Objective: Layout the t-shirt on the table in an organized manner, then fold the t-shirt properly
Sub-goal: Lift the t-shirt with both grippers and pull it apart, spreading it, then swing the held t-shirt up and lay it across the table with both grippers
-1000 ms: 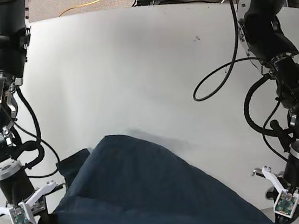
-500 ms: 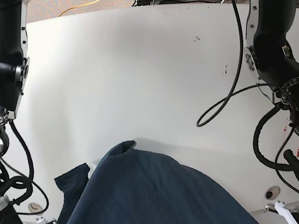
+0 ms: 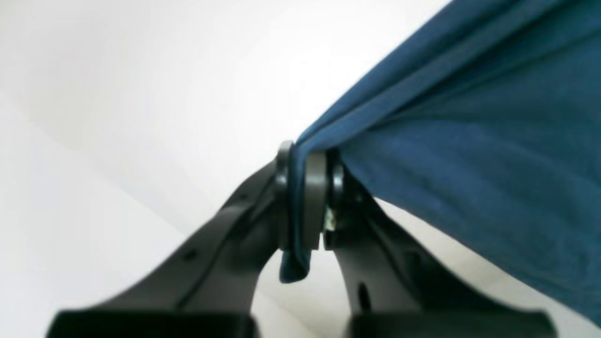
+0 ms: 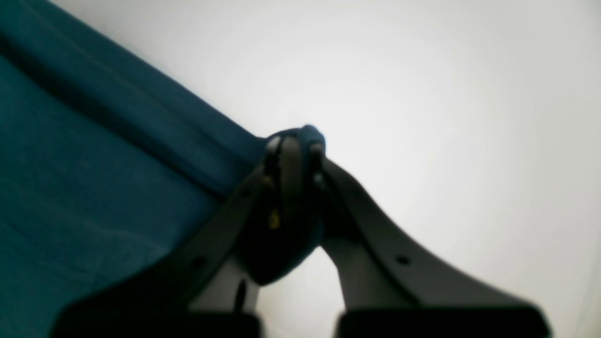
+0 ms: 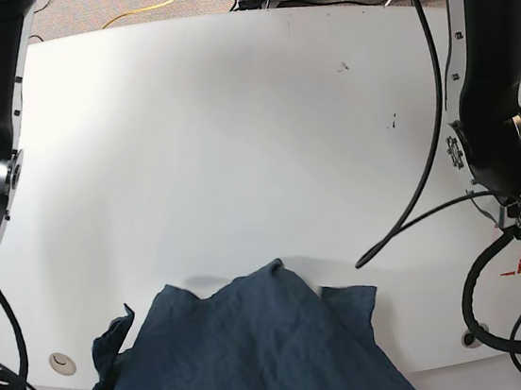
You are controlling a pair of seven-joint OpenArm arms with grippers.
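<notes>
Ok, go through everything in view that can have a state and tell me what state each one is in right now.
t-shirt: partly spread on the near edge of the table, wrinkled, unfolded, gripped at two spots.
left gripper: shut on the t-shirt, fabric pinched between the pads.
right gripper: shut on the t-shirt, cloth bunched at the tips.
table: white top bare beyond the shirt.
</notes>
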